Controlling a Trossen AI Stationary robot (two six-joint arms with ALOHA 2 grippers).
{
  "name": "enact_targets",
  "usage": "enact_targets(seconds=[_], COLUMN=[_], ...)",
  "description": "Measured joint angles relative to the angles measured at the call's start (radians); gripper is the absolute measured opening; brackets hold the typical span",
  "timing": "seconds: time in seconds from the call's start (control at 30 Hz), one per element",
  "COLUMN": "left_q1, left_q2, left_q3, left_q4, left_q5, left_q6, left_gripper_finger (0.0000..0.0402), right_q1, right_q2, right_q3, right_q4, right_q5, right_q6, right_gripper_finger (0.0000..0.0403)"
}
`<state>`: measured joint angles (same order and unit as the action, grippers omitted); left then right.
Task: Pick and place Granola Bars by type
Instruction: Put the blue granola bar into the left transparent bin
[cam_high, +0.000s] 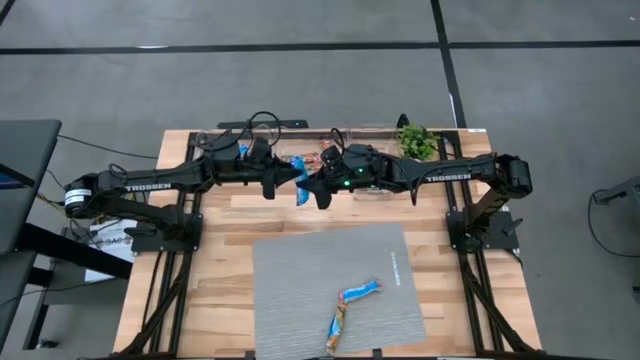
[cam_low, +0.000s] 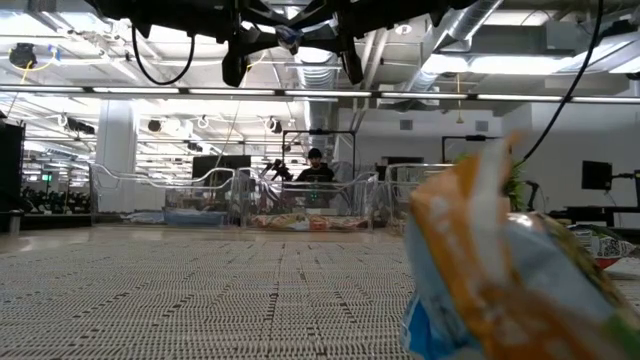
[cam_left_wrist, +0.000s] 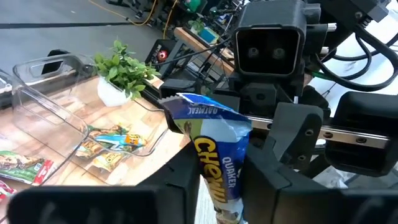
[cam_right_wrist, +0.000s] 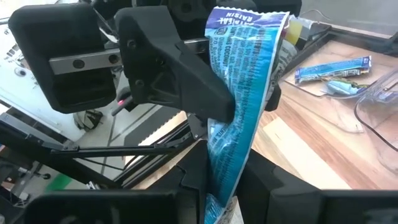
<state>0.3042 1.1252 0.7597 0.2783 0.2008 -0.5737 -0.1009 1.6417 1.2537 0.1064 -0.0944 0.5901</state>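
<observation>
Right up against the low camera lies an orange-and-blue granola bar (cam_low: 510, 270), blurred, on the grey mat (cam_high: 300, 275); the high view shows it with a second bar (cam_high: 359, 292) near the mat's front edge. Above the counter (cam_high: 225, 215), both grippers meet on one blue Quaker Chewy bar (cam_left_wrist: 214, 149): the right gripper (cam_right_wrist: 224, 186) has its fingers clamped narrow on one end, and the left gripper (cam_left_wrist: 217, 186) has its fingers closed around the other end. This looks like a handover. To do it well, one gripper should let go only once the other's hold is firm, with the wrapper kept straight. Readable print: "QUAKER", "CHEWY", "OATMEAL" and "RAISIN"; "TROSSEN" on both arms. More bars lie in the clear trays (cam_left_wrist: 43, 99) by the potted plant (cam_high: 415, 140).
</observation>
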Motion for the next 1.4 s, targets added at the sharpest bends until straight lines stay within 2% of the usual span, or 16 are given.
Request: enact_targets(seconds=[0.17,0.27,0.43,0.7,0.8,0.93,1.13,1.4], left_q1=[0.0,0.0,0.0,0.0,0.0,0.015,0.082,0.201], left_q2=[0.0,0.0,0.0,0.0,0.0,-0.002,-0.046,-0.137], left_q3=[0.0,0.0,0.0,0.0,0.0,0.0,0.0,0.0], left_q4=[0.0,0.0,-0.001,-0.045,-0.086,-0.156,-0.313,-0.504], left_q5=[-0.001,-0.002,-0.004,-0.005,-0.022,-0.06,-0.193,-0.477], left_q6=[0.003,0.008,0.01,0.021,0.037,0.061,0.095,0.128], left_gripper_finger=[0.0069,0.0068,0.0068,0.0068,0.0068,0.0068,0.0068,0.0068], right_q1=[0.0,0.0,-0.006,-0.034,-0.044,-0.052,-0.052,-0.052], right_q2=[0.0,0.0,0.0,0.0,0.0,0.0,0.0,0.0], right_q3=[0.0,0.0,0.0,0.0,0.0,0.0,0.0,0.0], right_q4=[-0.001,-0.001,-0.019,-0.149,-0.206,-0.249,-0.293,-0.317], right_q5=[0.012,0.012,0.014,0.018,0.017,0.018,0.017,0.017], right_q6=[-0.023,-0.024,-0.018,0.011,0.011,0.011,0.011,0.011], right_gripper_finger=[0.0058,0.0072,0.0126,0.0227,0.0247,0.0251,0.0245,0.0244])
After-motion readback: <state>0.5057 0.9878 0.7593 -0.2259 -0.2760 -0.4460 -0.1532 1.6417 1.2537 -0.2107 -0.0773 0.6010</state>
